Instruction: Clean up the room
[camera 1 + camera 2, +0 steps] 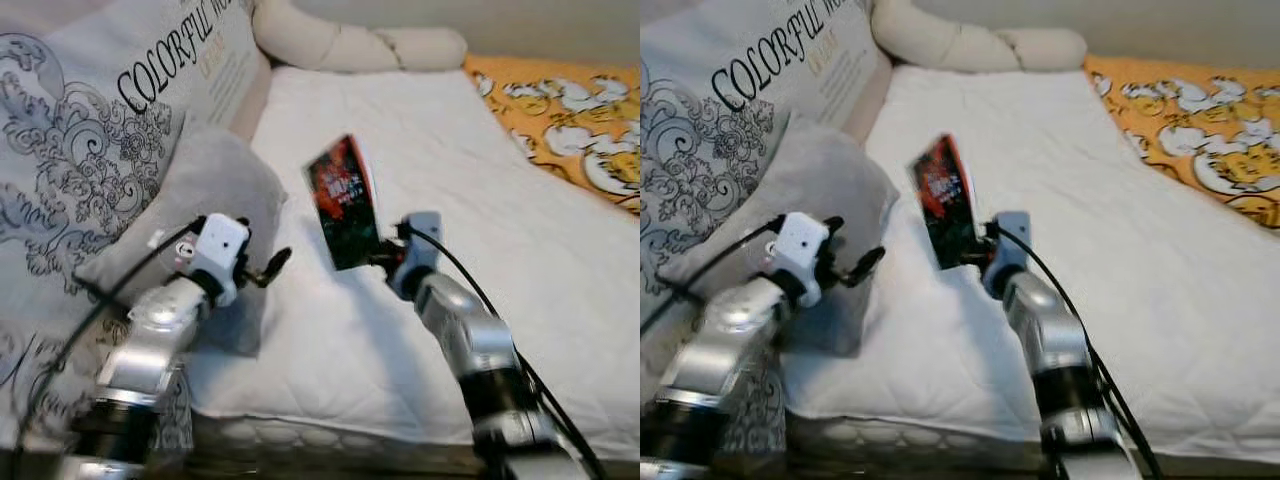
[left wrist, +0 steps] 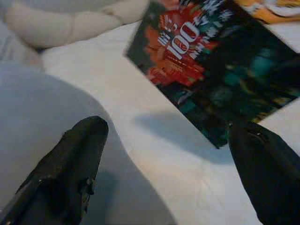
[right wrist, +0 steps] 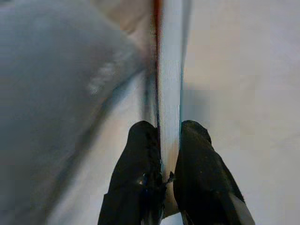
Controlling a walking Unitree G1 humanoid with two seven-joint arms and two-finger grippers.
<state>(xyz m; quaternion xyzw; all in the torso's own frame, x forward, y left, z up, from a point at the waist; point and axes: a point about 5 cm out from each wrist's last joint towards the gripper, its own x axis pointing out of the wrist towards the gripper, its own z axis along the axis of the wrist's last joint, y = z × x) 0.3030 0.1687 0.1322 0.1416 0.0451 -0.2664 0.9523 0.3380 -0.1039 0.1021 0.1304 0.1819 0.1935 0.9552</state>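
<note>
A book with a dark red-and-green cover is held upright above the white bed sheet. My right gripper is shut on its lower edge, one finger on each side of the pages. The book's cover faces my left gripper, which is open over the sheet beside a grey pillow. My left gripper hovers just left of the book, apart from it.
A large printed cushion leans at the left behind the grey pillow. A cream bolster lies along the head of the bed. An orange patterned blanket covers the far right. The mattress edge runs in front.
</note>
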